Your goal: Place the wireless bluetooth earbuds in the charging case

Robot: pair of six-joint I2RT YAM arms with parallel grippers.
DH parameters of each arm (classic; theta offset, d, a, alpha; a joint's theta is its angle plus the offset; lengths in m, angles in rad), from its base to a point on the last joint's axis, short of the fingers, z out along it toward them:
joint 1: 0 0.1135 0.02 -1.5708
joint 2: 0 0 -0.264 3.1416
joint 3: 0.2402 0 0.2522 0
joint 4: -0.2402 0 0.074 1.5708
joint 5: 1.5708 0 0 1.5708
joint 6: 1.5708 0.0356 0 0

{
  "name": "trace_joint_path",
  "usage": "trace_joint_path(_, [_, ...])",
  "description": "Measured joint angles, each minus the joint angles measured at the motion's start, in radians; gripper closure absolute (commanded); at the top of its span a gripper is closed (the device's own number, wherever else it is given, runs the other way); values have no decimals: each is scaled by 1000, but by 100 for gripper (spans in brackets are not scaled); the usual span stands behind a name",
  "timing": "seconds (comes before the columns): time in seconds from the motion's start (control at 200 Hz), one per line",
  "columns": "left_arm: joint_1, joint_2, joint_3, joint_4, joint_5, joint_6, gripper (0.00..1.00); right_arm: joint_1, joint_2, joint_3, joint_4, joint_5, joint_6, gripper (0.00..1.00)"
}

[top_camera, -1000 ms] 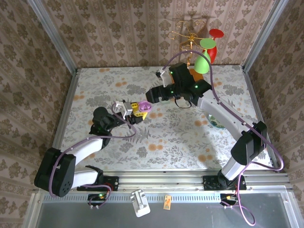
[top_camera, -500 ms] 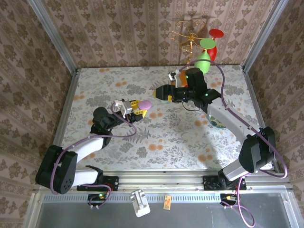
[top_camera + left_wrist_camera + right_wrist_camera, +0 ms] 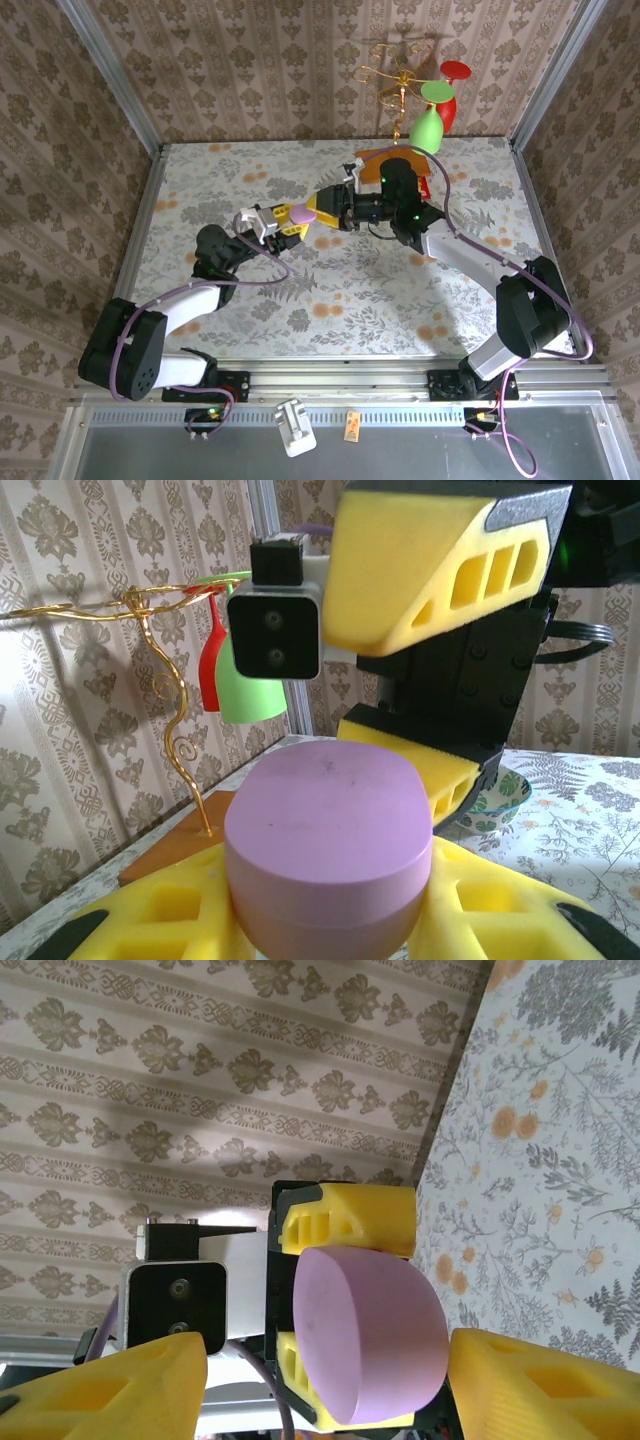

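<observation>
Where the two arms meet, charging case: smooth matte lilac oval (lid closed).
Left gripper: yellow pads clamped under the case.
Right gripper: hollow-celled yellow fingers apart, just beside the case.

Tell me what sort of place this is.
Probably a robot test booth dressed like a home: wallpapered panels in metal framing, a floral tabletop, an aluminium mounting rail.

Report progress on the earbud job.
Done: the left pincer grips the lilac case. In hand: the right pincer is open, its fingers either side of the case. Left: the case is shut, so at most pressing the lid down and letting go remain.
</observation>
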Motion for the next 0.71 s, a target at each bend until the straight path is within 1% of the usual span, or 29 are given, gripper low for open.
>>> trace_joint_path(0.06, [0, 0, 0, 3, 0, 0, 79, 8, 8, 0, 18, -6, 13, 42])
trace_joint_path(0.185, [0, 0, 1, 25, 0, -4, 79, 15, 20, 0, 40, -10, 39, 61])
trace_joint_path(0.275, [0, 0, 4, 32, -4, -8, 78, 14, 27, -2, 53, -10, 59, 72])
trace_joint_path(0.4, [0, 0, 4, 33, -8, -14, 77, 12, 27, -6, 64, -9, 64, 75])
trace_joint_path(0.435, [0, 0, 4, 32, -8, -15, 75, 11, 27, -6, 64, -9, 64, 75])
trace_joint_path(0.5, [0, 0, 4, 29, -8, -15, 68, 10, 27, -8, 64, -9, 64, 76])
trace_joint_path(0.55, [0, 0, 4, 23, -8, -15, 52, 6, 27, -11, 64, -9, 63, 76])
trace_joint_path(0.62, [0, 0, 4, 8, -12, -14, 39, -2, 27, -18, 61, -7, 55, 76])
trace_joint_path(0.705, [-2, -14, -4, -29, -34, 4, 30, -27, 27, -32, 39, 1, 30, 76])
